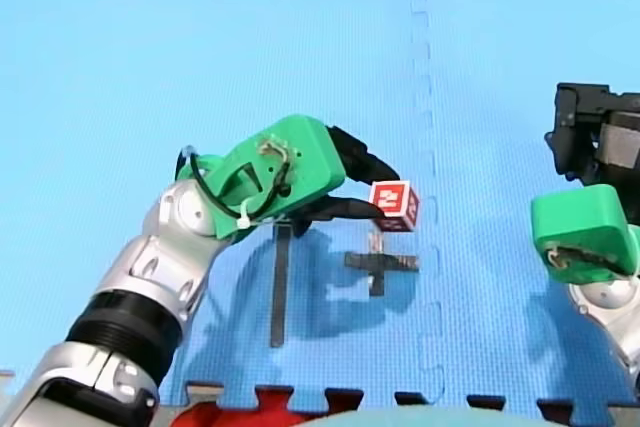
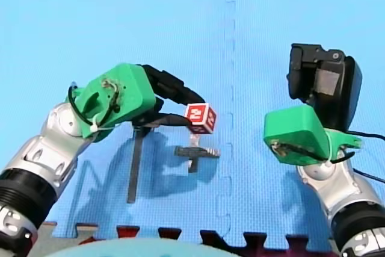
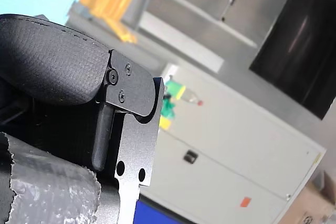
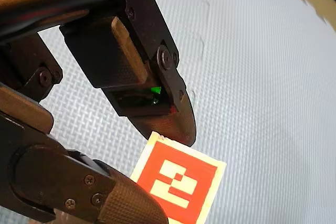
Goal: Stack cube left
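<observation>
A red cube [image 1: 393, 205] with a white "2" marker on its face hangs a little above the blue foam mat [image 1: 200, 67], near the middle. My left hand [image 1: 372, 199] reaches in from the left and is shut on the cube, black fingers [image 4: 157, 93] pinching its sides. The second wrist view shows the same cube [image 4: 178, 182] close up between those fingers. My right hand [image 2: 319, 82] is at the right side, raised off the mat, holding nothing.
A dark cross-shaped mark [image 1: 380, 262] lies on the mat just below the held cube. A long dark strip [image 1: 280, 287] runs beside it to the left. A mat seam [image 1: 428, 147] runs front to back right of the cube.
</observation>
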{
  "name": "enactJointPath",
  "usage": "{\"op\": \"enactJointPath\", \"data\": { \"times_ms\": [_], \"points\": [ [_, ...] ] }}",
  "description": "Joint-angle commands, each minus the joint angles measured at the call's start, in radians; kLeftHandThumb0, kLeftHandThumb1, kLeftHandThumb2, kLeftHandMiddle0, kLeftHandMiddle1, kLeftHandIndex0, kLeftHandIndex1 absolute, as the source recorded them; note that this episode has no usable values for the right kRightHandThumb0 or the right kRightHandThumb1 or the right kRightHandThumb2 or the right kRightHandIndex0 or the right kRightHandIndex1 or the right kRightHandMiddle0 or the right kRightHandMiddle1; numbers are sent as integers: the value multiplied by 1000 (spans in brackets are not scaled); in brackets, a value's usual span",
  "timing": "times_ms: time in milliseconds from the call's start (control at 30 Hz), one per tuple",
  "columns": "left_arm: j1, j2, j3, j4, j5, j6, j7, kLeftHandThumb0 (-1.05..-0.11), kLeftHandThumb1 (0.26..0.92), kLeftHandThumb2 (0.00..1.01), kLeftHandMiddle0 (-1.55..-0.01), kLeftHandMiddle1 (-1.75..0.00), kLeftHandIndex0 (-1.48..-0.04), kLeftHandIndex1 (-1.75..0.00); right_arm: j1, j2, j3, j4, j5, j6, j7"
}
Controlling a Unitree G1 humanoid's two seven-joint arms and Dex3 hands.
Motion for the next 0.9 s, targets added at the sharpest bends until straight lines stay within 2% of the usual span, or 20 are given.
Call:
{"op": "enactJointPath", "data": {
  "times_ms": [0, 167, 333, 500, 667, 867],
  "points": [
    [-21, 9, 2, 19, -5, -2, -23, -440, 836, 11, -1083, -1746, -1403, -35, -10, 1, 0, 6, 2, 2, -7],
    [-43, 20, -12, 15, 17, 41, -49, -441, 837, 8, -1083, -1746, -1412, -39, -16, 3, 5, 15, -1, 2, -16],
    [-60, 44, -58, -48, 80, 103, -64, -445, 835, 5, -1084, -1746, -1410, -39, -15, 6, 11, 16, -6, 2, -28],
    [-38, 58, -97, -123, 135, 150, -48, -451, 826, 0, -1083, -1746, -1381, -24, -16, 7, 14, 15, -7, 4, -34],
    [-34, 84, -155, -197, 221, 167, -34, -459, 821, 0, -1061, -1746, -1334, -1, -15, 10, 17, 16, -8, 4, -40],
    [4, 73, -157, -246, 241, 186, 29, -461, 819, 0, -1040, -1746, -1339, -8, -15, 14, 19, 16, -9, 8, -49]
  ]
}}
